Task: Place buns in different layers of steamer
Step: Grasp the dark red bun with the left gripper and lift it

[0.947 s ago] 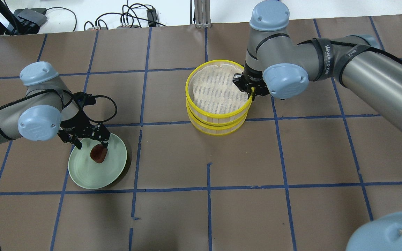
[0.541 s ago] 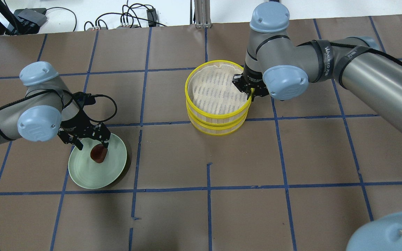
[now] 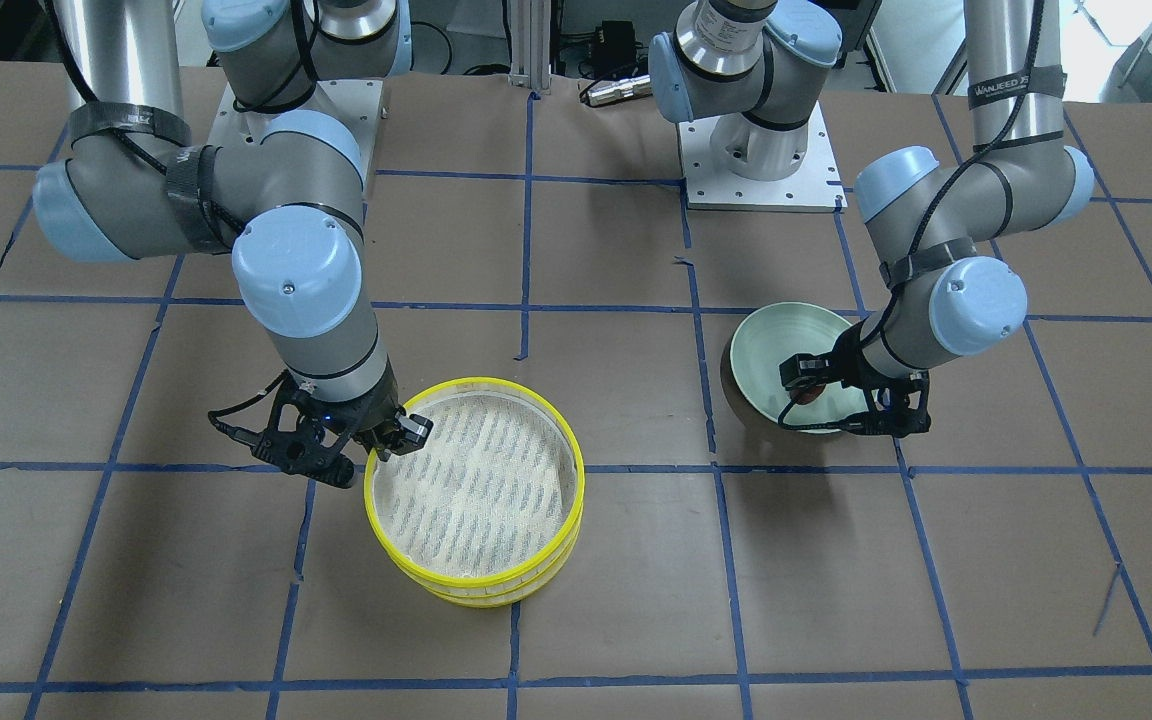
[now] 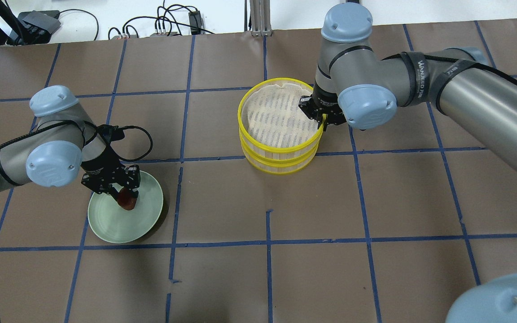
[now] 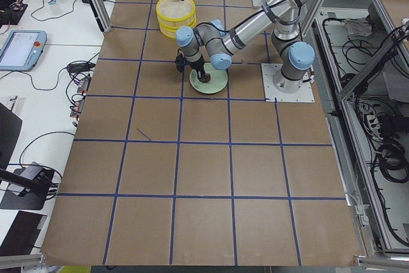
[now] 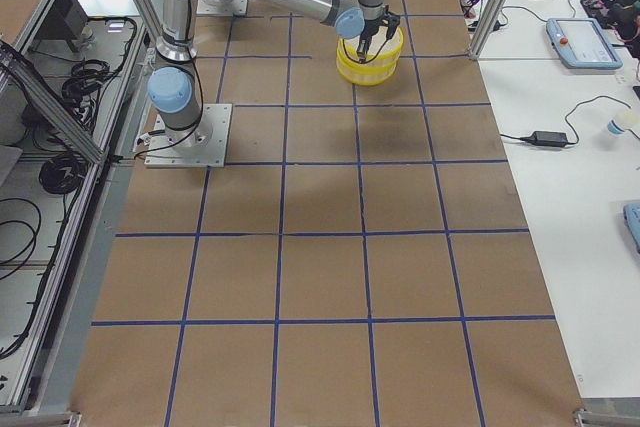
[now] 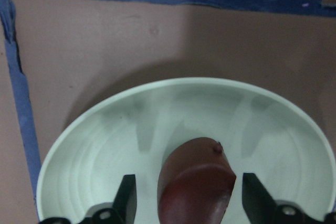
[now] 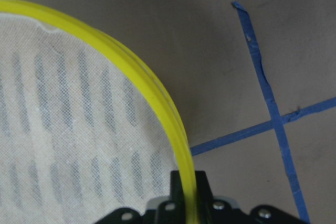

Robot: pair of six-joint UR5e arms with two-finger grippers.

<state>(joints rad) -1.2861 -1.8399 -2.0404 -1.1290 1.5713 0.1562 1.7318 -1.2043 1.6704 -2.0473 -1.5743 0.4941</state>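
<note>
Near: left gripper (image 7: 189, 196) spread, straddling dark bun (image 7: 197, 179) on green plate (image 7: 105, 129), no pinch yet. Risk: off-centre close, rolling or squashing bun, skidding plate. Far: right gripper (image 8: 187, 184) clamped on rim of top steamer tray (image 8: 152, 85). Risk: thin one-sided hold, tilting or slipping on lift, dragging lower tray (image 4: 281, 166) along. White bun not in view.

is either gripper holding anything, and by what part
Right gripper is shut on the top steamer tray, fingers pinching its yellow rim. Left gripper is open, fingers either side of the dark bun on the plate, not gripping it.
</note>
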